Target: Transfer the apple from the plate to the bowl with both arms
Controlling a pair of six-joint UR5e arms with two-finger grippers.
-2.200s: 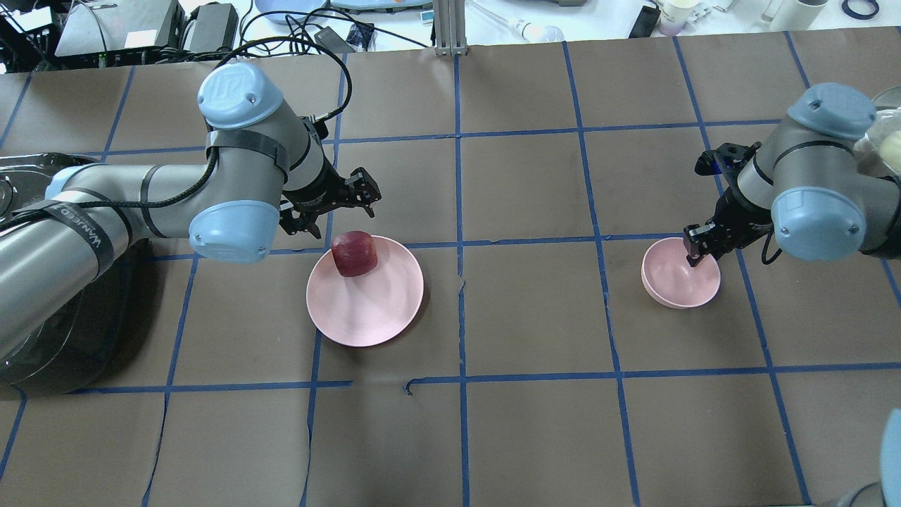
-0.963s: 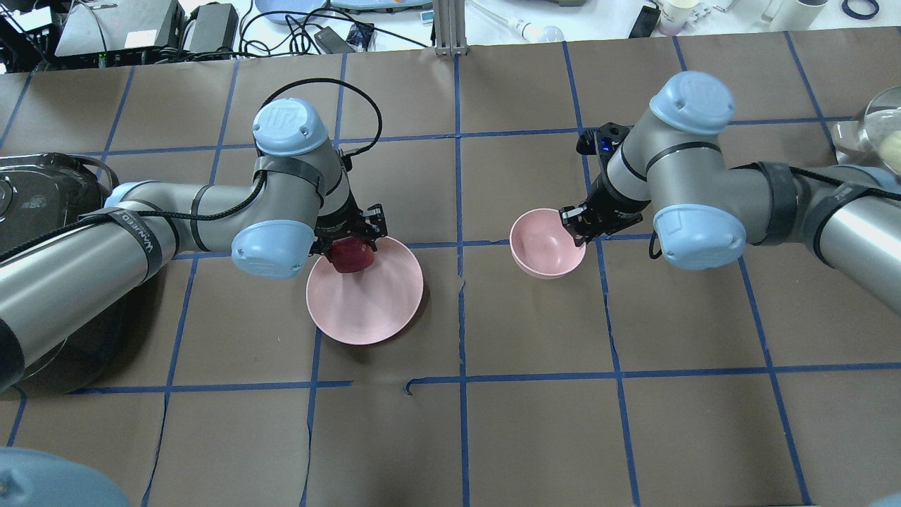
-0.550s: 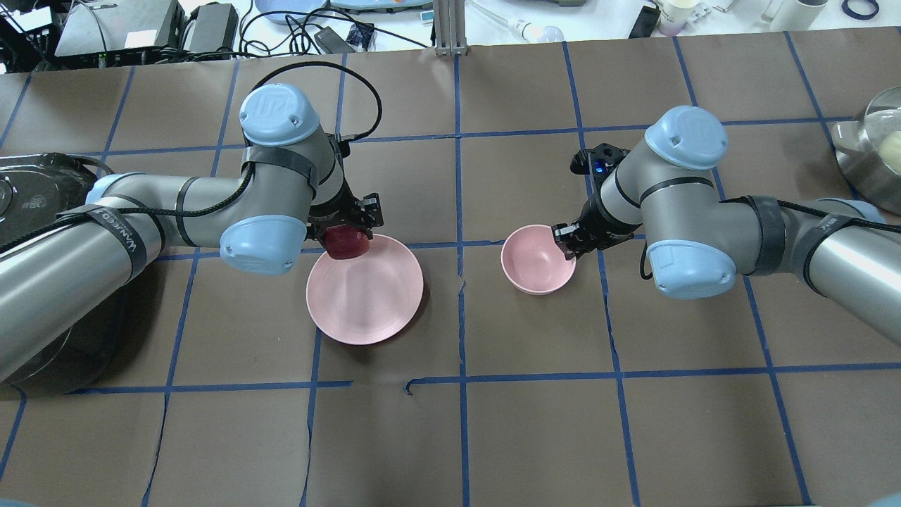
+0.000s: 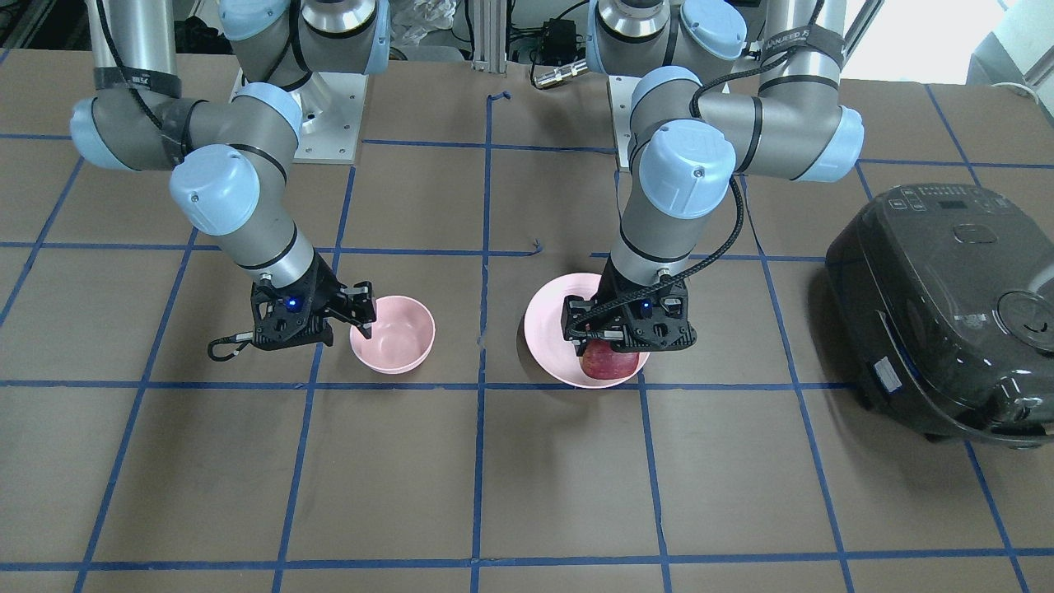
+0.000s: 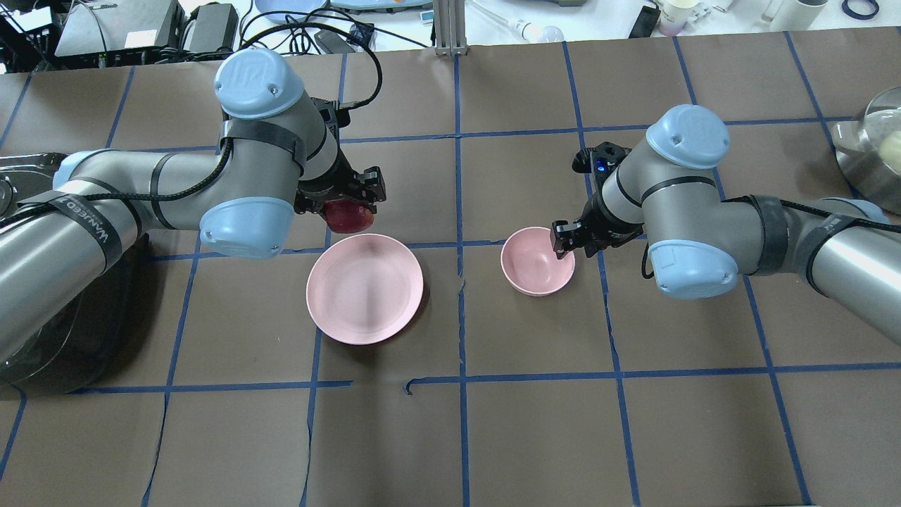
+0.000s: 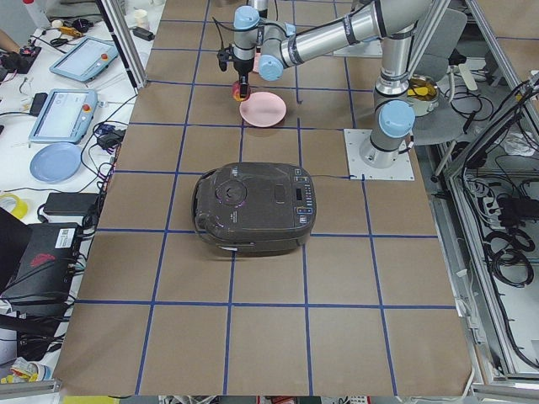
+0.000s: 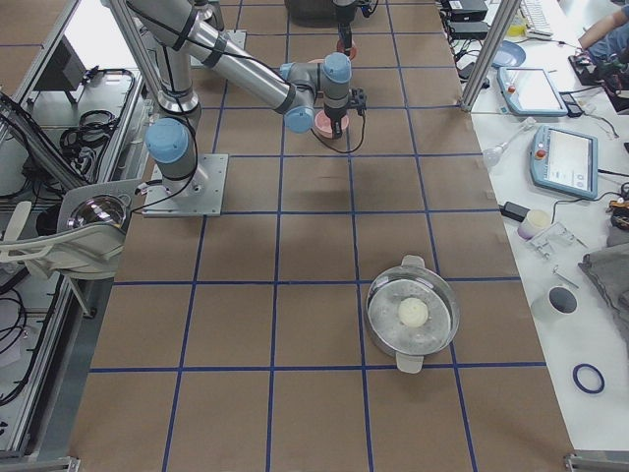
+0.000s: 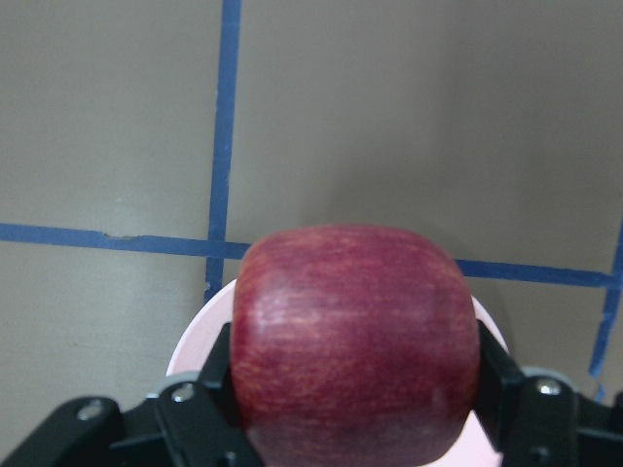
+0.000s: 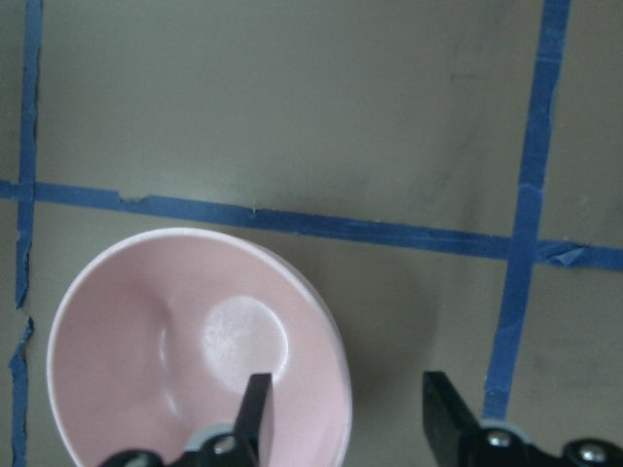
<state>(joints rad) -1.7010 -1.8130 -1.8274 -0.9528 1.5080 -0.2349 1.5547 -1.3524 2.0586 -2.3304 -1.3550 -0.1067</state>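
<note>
Where the camera faces the robot, we see the left tool (image 4: 611, 351) clamped on the apple (image 4: 610, 364), which overlaps the plate's (image 4: 547, 333) rim on the operators' side. The right tool (image 4: 361, 324) sits at the rim of the bowl (image 4: 401, 339), which stands on the tabletop (image 4: 527, 478) well apart from the plate. A black cooker (image 4: 939, 313) stands on the robot's left.

From overhead, we find the apple just beyond the plate's far rim and not overlapping it. The bowl stands to the plate's right, with the right tool at its right rim.

From the left end, we make out a small red spot beside the plate. We cannot judge either tool here.

From the right end, the near arm hides most of the bowl. A metal pot (image 7: 413, 315) holding a pale round object stands nearer the camera.

At the left wrist, both fingers (image 8: 200, 420) press the apple's sides. A strip of plate rim shows beneath it.

At the right wrist, the fingers (image 9: 255, 413) stand apart, one inside the bowl and one outside, with the rim between them and touching neither.
</note>
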